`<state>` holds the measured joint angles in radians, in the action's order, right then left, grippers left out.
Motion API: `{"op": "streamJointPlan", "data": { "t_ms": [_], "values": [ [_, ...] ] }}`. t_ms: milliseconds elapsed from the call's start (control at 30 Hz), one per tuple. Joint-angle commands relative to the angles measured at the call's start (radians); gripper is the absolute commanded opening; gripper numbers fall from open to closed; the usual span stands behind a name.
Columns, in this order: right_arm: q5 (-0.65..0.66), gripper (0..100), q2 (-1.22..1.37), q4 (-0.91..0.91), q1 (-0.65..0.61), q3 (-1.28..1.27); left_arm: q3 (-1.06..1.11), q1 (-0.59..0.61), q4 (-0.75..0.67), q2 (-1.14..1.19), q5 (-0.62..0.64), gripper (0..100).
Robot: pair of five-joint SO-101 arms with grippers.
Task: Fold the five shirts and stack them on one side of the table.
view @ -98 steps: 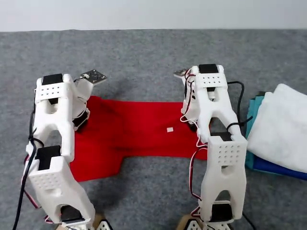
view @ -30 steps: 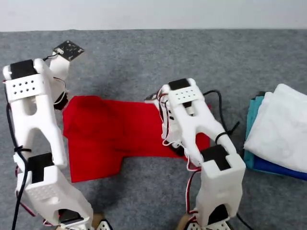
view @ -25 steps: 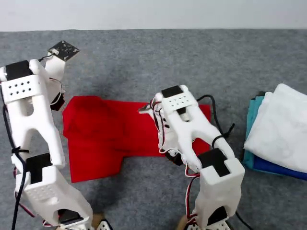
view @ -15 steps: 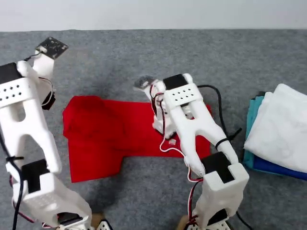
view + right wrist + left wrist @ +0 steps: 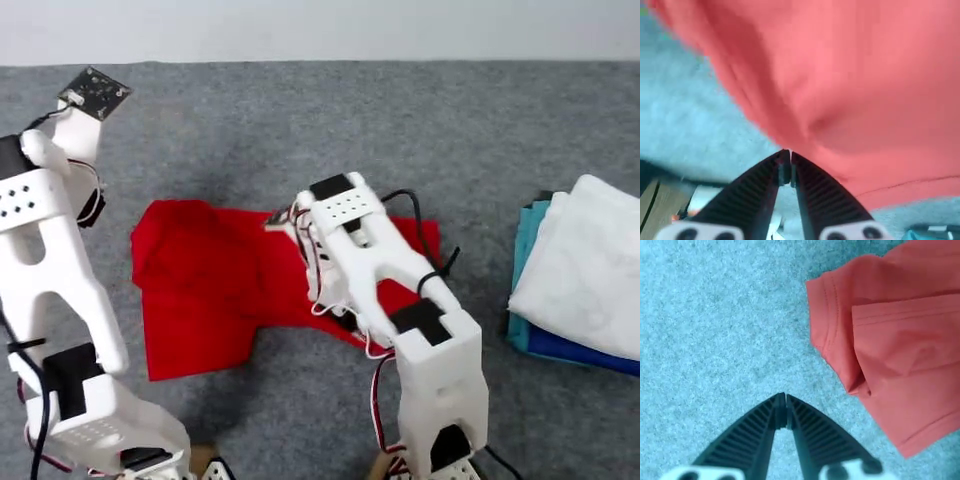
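A red short-sleeved shirt [image 5: 210, 270] lies partly folded on the grey felt-covered table [image 5: 300, 120], a little toward the left arm's side. It stretches from a rounded sleeve end near the left arm [image 5: 50, 250] across to beneath the right arm [image 5: 370, 260], and a strip of red shows past that arm on its far side. One broad flap of the shirt hangs lower than the rest on the left arm's side.

In the left wrist view, the left gripper [image 5: 785, 399] has its two black ribbed jaws pressed together with nothing between them. Its tips hang over bare grey felt. The shirt [image 5: 900, 355] lies off to one side of the tips and apart from them. Its stitched sleeve hem is the nearest part, and a second layer of red is folded over the sleeve.

In the right wrist view, the right gripper [image 5: 785, 154] is likewise clenched, its tips meeting right at the edge of the red cloth [image 5: 850, 75]. The fabric sits close to the camera and draws into a pucker just beyond the tips, so the jaws appear to have the edge of the shirt nipped between them. Grey felt shows to one side of the jaws, and a stitched hem runs along the cloth on the other.

At the table's right edge, well apart from the shirt, a thick white folded cloth [image 5: 585, 270] rests on a teal folded cloth [image 5: 530, 230] and a dark blue folded cloth [image 5: 570, 350].
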<state>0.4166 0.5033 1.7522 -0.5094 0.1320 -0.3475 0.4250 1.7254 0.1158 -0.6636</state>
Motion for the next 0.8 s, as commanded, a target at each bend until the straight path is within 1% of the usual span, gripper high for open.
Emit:
{"op": "streamJointPlan", "data": {
  "t_ms": [0, 200, 333, 533, 667, 767],
  "values": [
    [0.000, 0.9, -0.042, 0.039, -0.008, 0.054, 0.013, 0.003, 0.026, -0.051, 0.009, 0],
    [-0.003, 0.9, -0.094, -0.053, -0.010, 0.161, 0.010, 0.037, 0.026, -0.052, 0.006, 0],
    [-0.005, 0.9, -0.076, -0.159, -0.039, 0.170, 0.010, 0.078, 0.025, -0.064, 0.006, 0],
    [-0.005, 0.9, 0.036, -0.240, -0.153, 0.173, 0.013, 0.147, 0.020, -0.160, 0.006, 0],
    [-0.005, 0.9, 0.110, -0.231, -0.265, 0.173, 0.015, 0.183, 0.020, -0.189, 0.006, 0],
    [0.000, 0.9, 0.120, -0.213, -0.326, 0.175, 0.015, 0.201, 0.020, -0.189, 0.006, 0]
  ]
}}
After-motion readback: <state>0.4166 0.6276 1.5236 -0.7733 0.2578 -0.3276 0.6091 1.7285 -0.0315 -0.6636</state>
